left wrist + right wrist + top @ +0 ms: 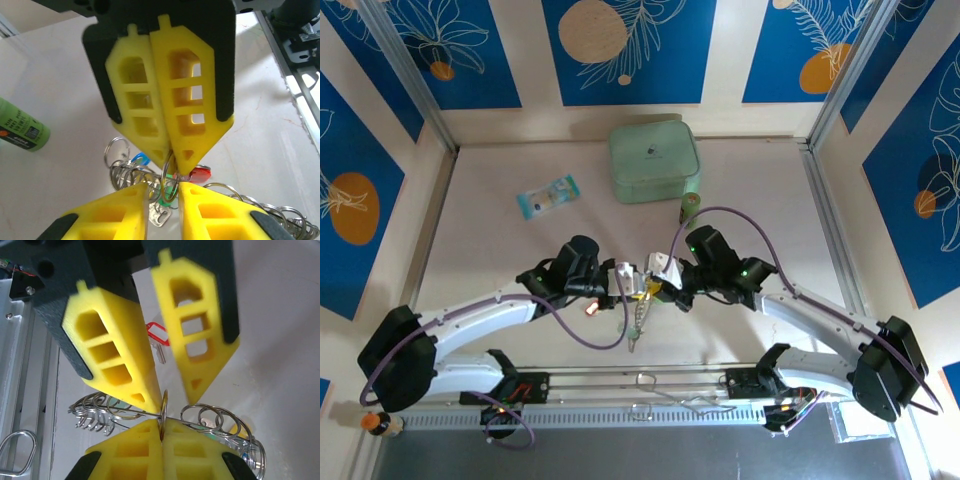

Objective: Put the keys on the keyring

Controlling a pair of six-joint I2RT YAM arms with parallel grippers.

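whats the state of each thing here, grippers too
right gripper: shut on small ring
left gripper: open, fingers either side of that ring
keyring: loops bunched either side of the small ring
red key: flat on table
case: closed
packet: flat on table
bottle: by the case, upright or not unclear

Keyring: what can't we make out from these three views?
Top external: the keyring is too small to trace; left gripper and right gripper cover the grasp point.
Left wrist: the right gripper's shut fingers hide the top of the thin ring; keys overlap under the coils, so no count; the bottom edge cuts the keyring.
Right wrist: thin ring seen edge-on; whether it belongs to the keyring or a key is unclear.
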